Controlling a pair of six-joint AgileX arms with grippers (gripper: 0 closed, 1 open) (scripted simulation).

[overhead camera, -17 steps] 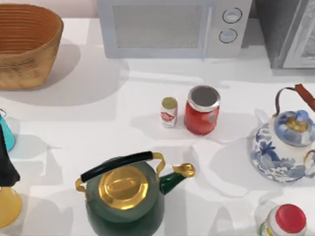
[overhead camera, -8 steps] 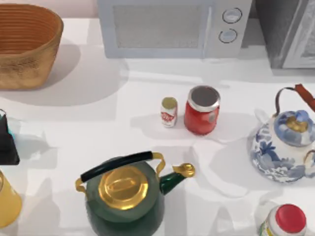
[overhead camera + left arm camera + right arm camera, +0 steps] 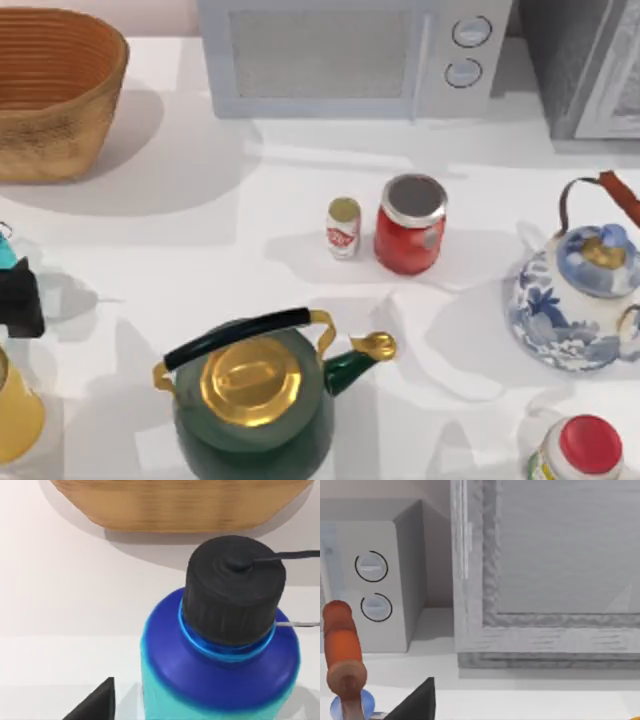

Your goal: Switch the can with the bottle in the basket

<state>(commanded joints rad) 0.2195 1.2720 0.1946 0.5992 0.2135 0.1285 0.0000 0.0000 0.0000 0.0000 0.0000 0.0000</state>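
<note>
With the can (image 3: 410, 224) and bottle (image 3: 343, 228) sitting side by side at mid-frame, well apart from the basket (image 3: 55, 95) at upper left, the left gripper (image 3: 18, 298) is hovering at the left edge, jaws' state indeterminable, and should be approaching the can squarely.
</note>
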